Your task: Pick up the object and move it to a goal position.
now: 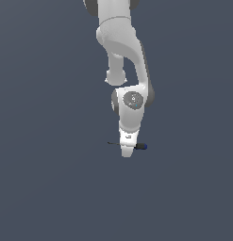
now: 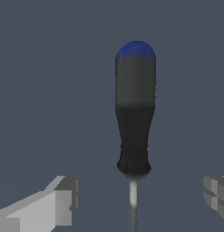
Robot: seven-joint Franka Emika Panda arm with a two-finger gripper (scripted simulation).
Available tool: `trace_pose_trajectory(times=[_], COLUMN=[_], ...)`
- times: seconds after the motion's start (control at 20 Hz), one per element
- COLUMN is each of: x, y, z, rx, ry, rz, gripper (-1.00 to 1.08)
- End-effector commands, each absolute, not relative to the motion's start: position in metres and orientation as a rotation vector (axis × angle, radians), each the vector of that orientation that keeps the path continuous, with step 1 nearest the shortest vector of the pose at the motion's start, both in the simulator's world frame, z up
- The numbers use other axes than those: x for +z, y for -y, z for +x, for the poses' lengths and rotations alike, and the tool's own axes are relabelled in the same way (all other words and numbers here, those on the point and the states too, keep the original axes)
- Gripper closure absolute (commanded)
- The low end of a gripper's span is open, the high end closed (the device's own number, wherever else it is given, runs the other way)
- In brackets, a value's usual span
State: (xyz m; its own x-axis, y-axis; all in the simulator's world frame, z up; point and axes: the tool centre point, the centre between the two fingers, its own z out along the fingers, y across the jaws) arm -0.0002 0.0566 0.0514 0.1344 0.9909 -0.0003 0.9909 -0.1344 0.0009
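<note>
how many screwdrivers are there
1. The screwdriver lies on the floor under the open gripper, between its fingers, handle sticking out toward the exterior view's right. No others in view.

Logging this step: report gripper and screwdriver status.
Gripper open, fingers either side of shaft. Screwdriver not gripped, lying between them. Nothing in the way.

Screwdriver, black handle, blue end, lying flat
</note>
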Motion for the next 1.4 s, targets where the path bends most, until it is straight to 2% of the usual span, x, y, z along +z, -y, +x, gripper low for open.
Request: trace_pose_trajectory(times=[0.0, 0.45, 0.5, 1.35], x=[0.04, 0.013, 0.013, 0.025], y=[-0.057, -0.057, -0.057, -0.049], z=[-0.001, 0.0, 0.0, -0.001], rx=[-0.001, -0.001, -0.001, -0.001], ry=[-2.069, -2.071, -2.071, -2.071], rz=[2.364, 2.362, 2.362, 2.362], gripper=[-0.92, -0.92, 1.08, 1.08])
